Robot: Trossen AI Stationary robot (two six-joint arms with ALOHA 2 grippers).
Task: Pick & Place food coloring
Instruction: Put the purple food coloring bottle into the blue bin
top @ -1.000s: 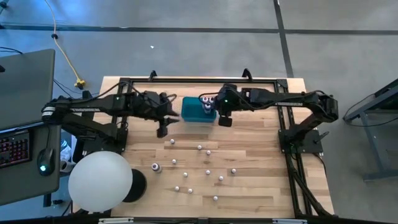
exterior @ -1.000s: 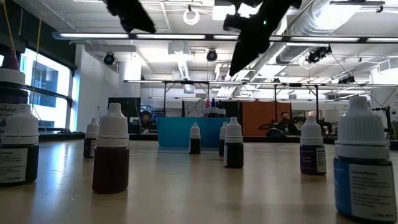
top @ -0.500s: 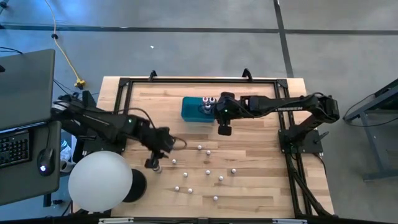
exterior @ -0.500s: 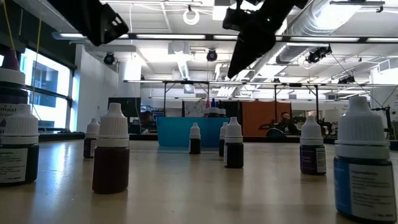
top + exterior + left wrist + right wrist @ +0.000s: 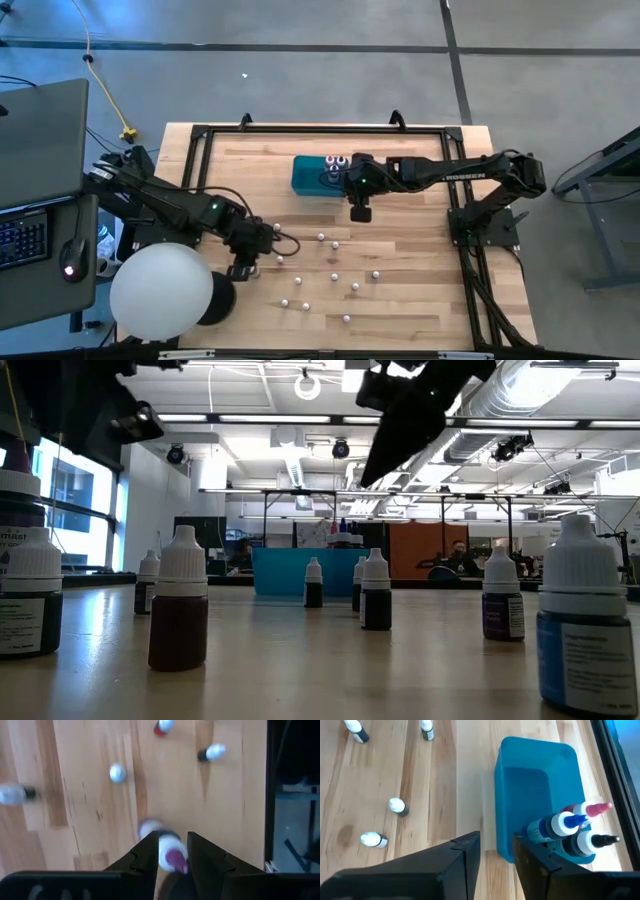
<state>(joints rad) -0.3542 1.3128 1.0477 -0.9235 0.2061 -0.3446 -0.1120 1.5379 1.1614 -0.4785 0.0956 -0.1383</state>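
Several tiny white-capped food coloring bottles stand scattered on the wooden table, and they show large in the low view. My left gripper is low over the leftmost one. In the left wrist view it is open, with a white-capped, magenta-tipped bottle between its fingers. My right gripper hovers open just right of the teal box. The right wrist view shows nothing between its fingers. My left gripper comes from above, pointing down, with one finger on either side of the magenta-tipped bottle's white cap. The bottle stands on the table. Whether the fingers touch it, I cannot tell.
Taller bottles stand in one corner of the teal box. A white globe sits at the near left corner, close to the left arm. A black frame rims the table. Bare wood lies between the box and the scattered bottles.
My left gripper has swung from beside the teal box toward the near left of the table and come down over the leftmost bottle. My right gripper has crept slightly toward the near edge. The bottles have stayed in place.
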